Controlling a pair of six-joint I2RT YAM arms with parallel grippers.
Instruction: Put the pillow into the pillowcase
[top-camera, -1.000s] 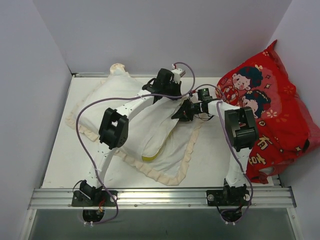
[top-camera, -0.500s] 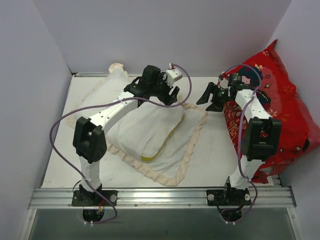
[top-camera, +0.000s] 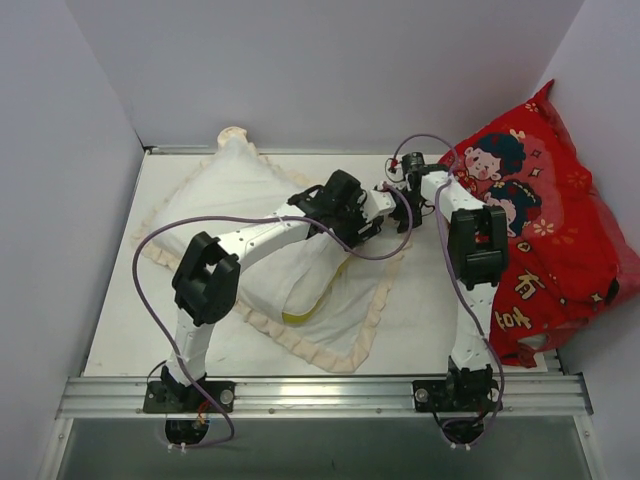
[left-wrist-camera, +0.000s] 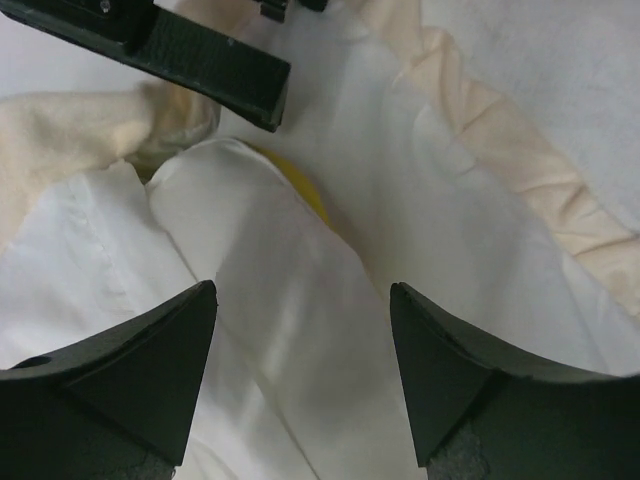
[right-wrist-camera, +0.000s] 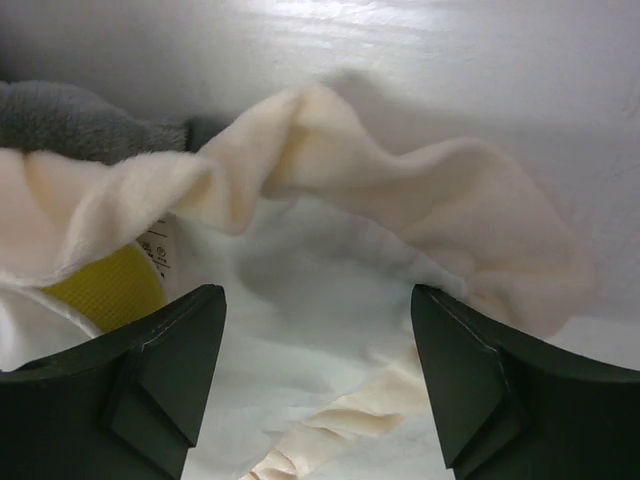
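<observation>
We see the pillow (top-camera: 285, 265) lying slantwise across the middle of the worktop (top-camera: 115, 330), on top of the spread pillowcase (top-camera: 340, 320), with its yellow strip (top-camera: 305, 312) at the near end. From above we cannot tell how much of the pillow is inside the case. The cream frill (top-camera: 300, 345) of the case runs round it, and one corner of the case stands up in a peak at the far left.

Both arms reach to the far right corner of the case, where the two hands are close together. The left hand (left-wrist-camera: 300, 300) is spread wide and holds nothing. In its wrist view the white cloth of the pillow bulges up between the fingers (left-wrist-camera: 120, 370), with a bit of yellow just beyond and the frill running off to the right. The right hand (right-wrist-camera: 315, 300) is likewise wide apart and empty. Its wrist view shows a fold of frill arched up ahead of the fingers. A patch of yellow and a small printed label (right-wrist-camera: 158, 250) sit under the left part of that fold, and dark grey cloth (right-wrist-camera: 70, 120) lies behind it at the upper left.

The red cushion (top-camera: 560, 240) leans against the right wall, just beside the right arm
</observation>
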